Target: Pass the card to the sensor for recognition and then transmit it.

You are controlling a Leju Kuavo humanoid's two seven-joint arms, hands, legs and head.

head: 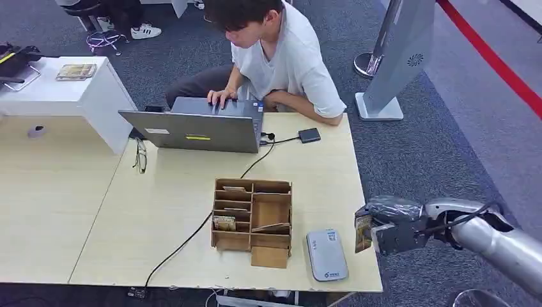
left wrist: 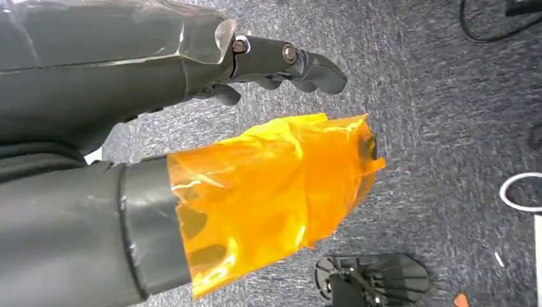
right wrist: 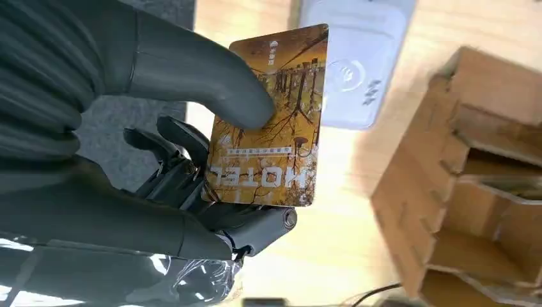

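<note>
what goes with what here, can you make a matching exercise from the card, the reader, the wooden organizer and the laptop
Things:
1. hotel card
2. white card reader
3. wooden organizer
4. laptop

States or places:
a. under a person's hand
b. flat near the table's front edge
c. held in the right robot hand
d. middle of the table, cards in its slots

Pairs: 1-c, 2-b, 3-d, 4-a

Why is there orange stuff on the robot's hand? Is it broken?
It doesn't look broken. Crinkled orange film is wrapped over the left hand's thumb, which is odd. Why it's there, I can't tell. The right hand holds the card fine.
</note>
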